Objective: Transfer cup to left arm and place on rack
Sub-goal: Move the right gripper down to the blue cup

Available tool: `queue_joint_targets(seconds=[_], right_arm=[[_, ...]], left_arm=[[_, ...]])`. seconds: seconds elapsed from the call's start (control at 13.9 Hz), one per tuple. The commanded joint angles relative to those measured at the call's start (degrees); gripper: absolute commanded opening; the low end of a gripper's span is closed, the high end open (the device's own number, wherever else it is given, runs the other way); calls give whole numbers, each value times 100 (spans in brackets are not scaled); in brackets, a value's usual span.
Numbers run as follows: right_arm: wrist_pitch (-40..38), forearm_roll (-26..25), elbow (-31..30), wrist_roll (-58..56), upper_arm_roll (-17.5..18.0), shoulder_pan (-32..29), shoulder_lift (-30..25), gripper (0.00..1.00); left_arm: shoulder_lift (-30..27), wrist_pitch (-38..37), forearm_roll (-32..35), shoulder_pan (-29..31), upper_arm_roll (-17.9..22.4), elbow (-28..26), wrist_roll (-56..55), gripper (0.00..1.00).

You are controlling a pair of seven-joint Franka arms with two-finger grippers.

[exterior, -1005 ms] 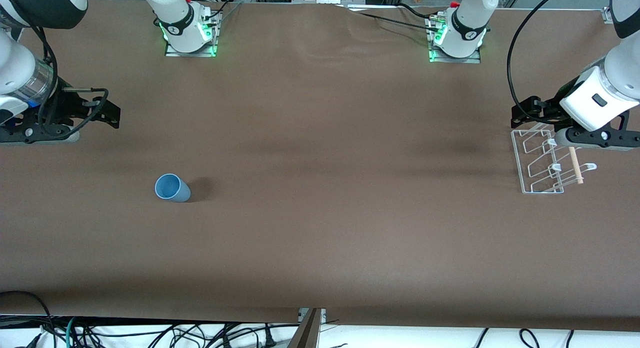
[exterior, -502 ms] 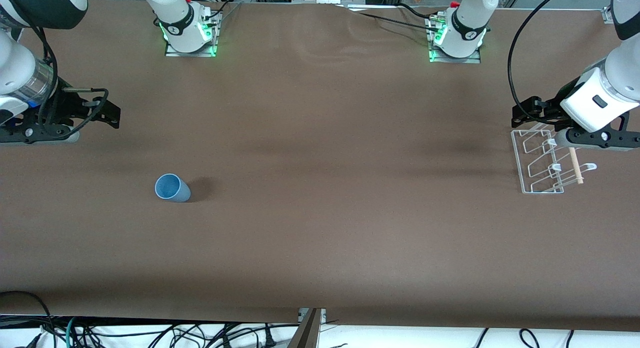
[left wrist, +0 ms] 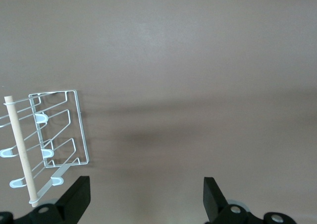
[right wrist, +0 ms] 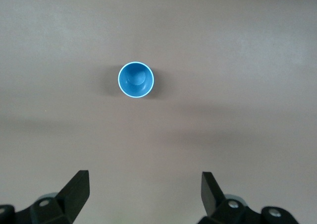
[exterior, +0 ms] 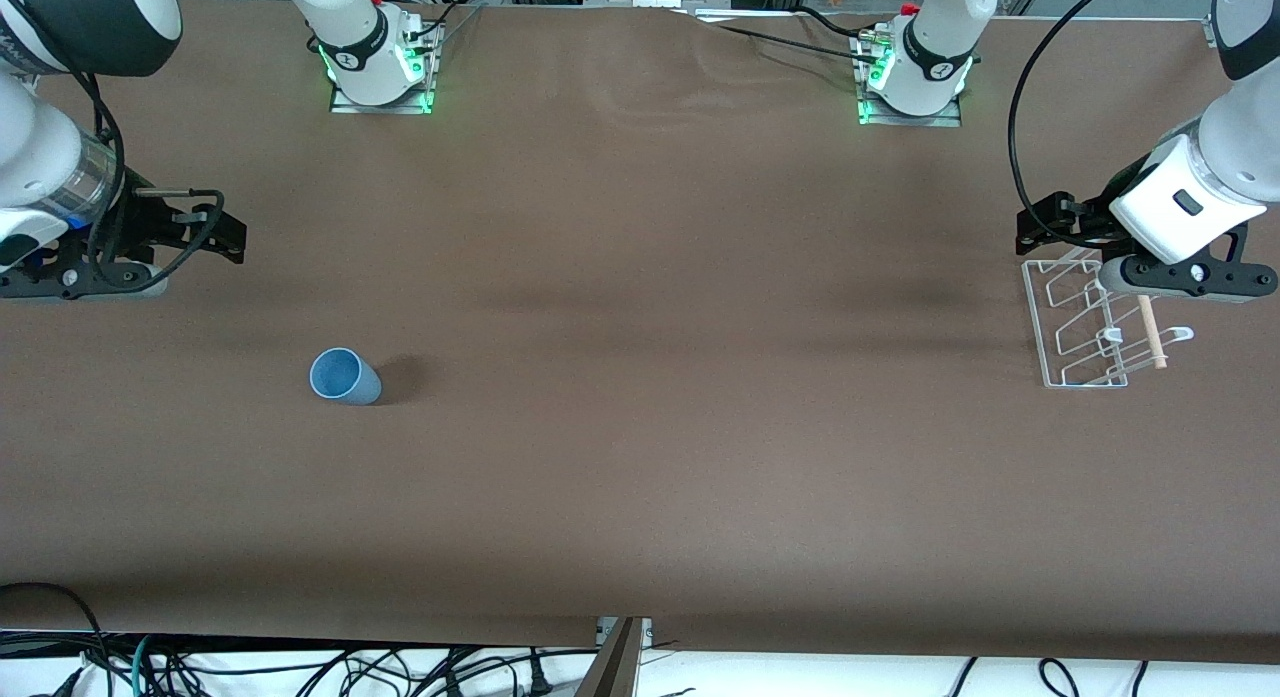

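Note:
The light-blue cup (exterior: 345, 377) stands upright, mouth up, on the brown table toward the right arm's end. It also shows in the right wrist view (right wrist: 135, 80), well clear of the fingers. My right gripper (exterior: 228, 235) is open and empty over bare table, apart from the cup; it shows in its wrist view (right wrist: 144, 194) too. The white wire rack (exterior: 1088, 322) with its wooden dowel (exterior: 1152, 329) sits at the left arm's end and shows in the left wrist view (left wrist: 57, 135). My left gripper (exterior: 1036, 229) hangs open and empty over the table at the rack's edge, seen in its wrist view (left wrist: 146, 199).
The two arm bases (exterior: 380, 72) (exterior: 912, 77) stand along the table edge farthest from the front camera. Cables (exterior: 300, 667) hang below the table edge nearest to it. The brown table cloth (exterior: 660, 397) lies between cup and rack.
Both hands have barely moved. The cup and the rack have not moved. Both grippers stay open.

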Motion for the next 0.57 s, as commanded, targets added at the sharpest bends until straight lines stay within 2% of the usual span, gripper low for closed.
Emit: queue_joint_targets(seconds=[0.0, 0.5], right_arm=[[8, 31, 197, 17, 17, -111, 428, 100], [781, 49, 127, -53, 0, -348, 1308, 100]], left_arm=[[48, -97, 47, 11, -27, 121, 39, 100], [56, -80, 47, 3, -27, 112, 39, 100]])
